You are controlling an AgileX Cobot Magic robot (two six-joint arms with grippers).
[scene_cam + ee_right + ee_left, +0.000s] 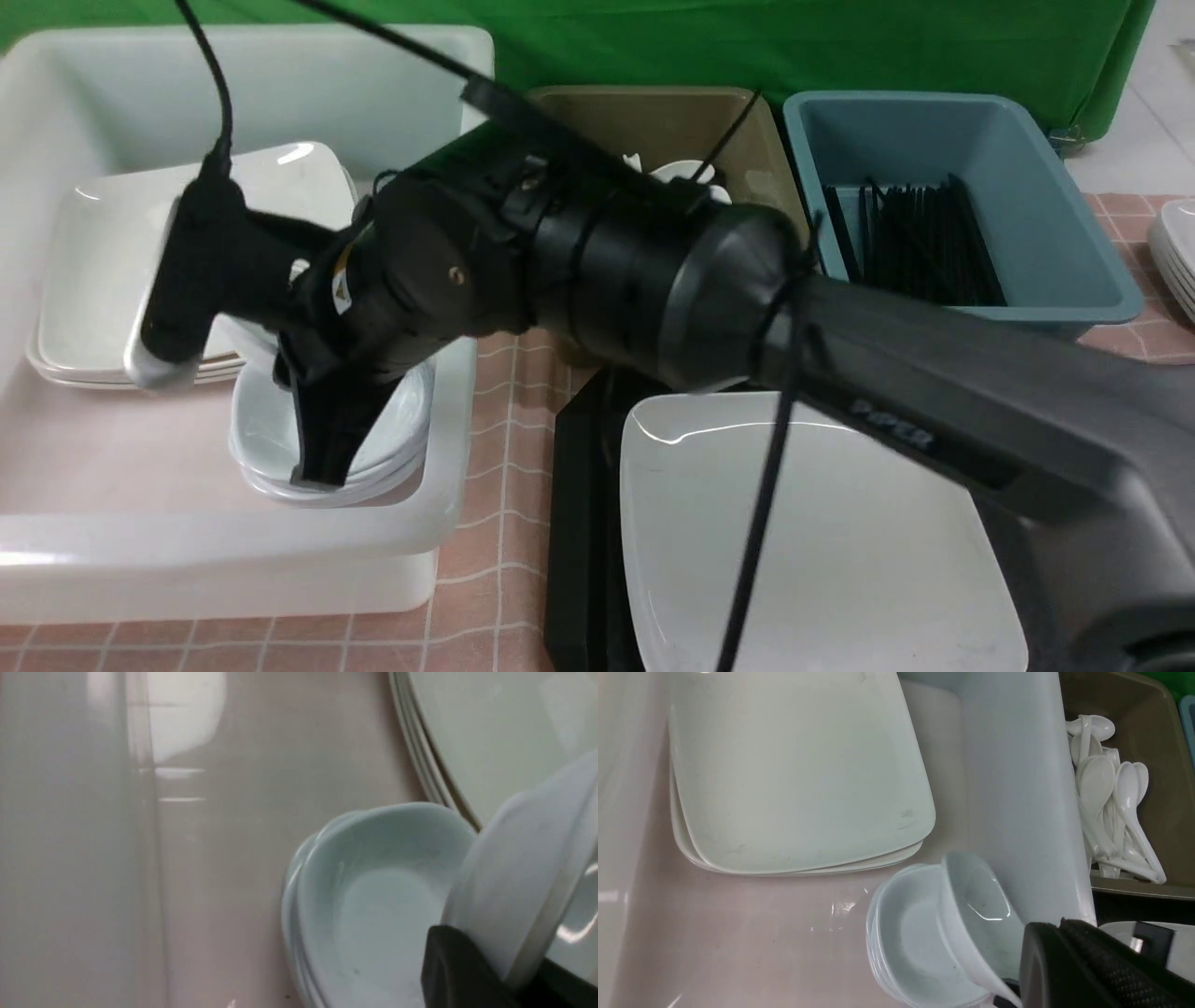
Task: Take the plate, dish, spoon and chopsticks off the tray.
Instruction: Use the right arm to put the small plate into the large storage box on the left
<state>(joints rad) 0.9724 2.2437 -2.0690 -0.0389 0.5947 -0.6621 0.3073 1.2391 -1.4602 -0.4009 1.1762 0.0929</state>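
My right gripper (322, 467) reaches across into the white tub (439, 532) and points down, shut on the rim of a small white dish (523, 858). The dish (971, 905) hangs tilted just above a stack of like dishes (373, 905). In its own view the right gripper (509, 961) shows a dark finger on each side of the rim. The left gripper (1064, 926) is shut with nothing in it, well above that dish; this arm is absent from the front view. The large white plate (822, 541) lies on the black tray (579, 523). White spoons (1111, 793) fill the olive tub. Black chopsticks (915, 243) lie in the blue tub.
Large white plates (794, 765) are stacked at the back of the white tub. The olive tub (672, 121) and blue tub (1055, 187) stand behind the tray. More white plates (1178, 252) sit at the far right edge. The right arm (653, 271) spans the middle of the table.
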